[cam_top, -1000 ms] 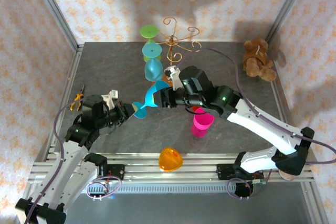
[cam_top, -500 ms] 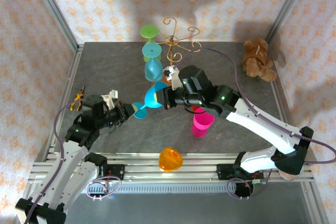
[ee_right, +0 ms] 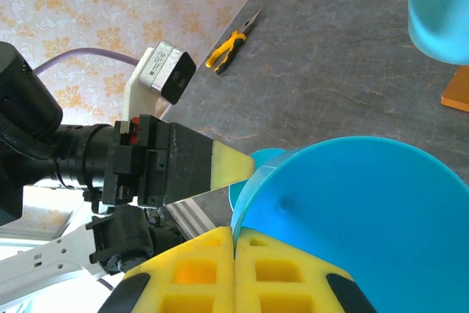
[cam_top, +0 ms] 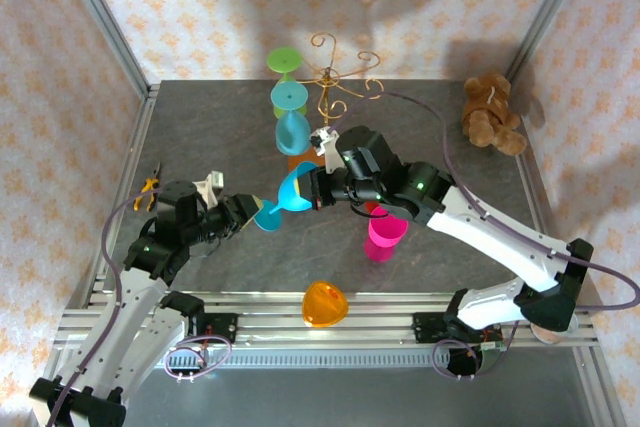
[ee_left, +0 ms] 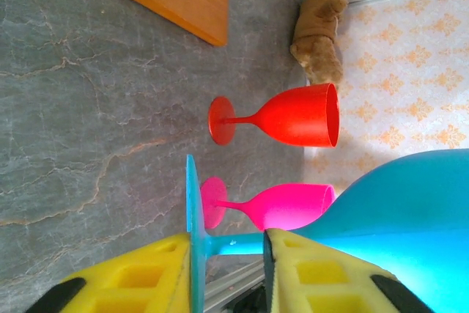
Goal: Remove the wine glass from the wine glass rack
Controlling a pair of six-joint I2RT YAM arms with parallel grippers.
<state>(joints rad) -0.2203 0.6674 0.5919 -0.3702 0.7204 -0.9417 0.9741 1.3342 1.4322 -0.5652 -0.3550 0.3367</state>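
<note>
Glossy blue wine glass (cam_top: 292, 185) — tilted — rim pinched in right jaws, stem between parted left jaws.

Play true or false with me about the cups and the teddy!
1. The right gripper pinches the rim of the blue glass. True.
2. The teddy bear sits inside the pink glass. False: it lies on the table at the far right corner.
3. The pliers lie near the table's left edge. True.
4. The pink glass lies on its side. False: it stands upright.
5. The blue glass hangs from the rack. False: it is held in the air, off the rack's hooks.
</note>
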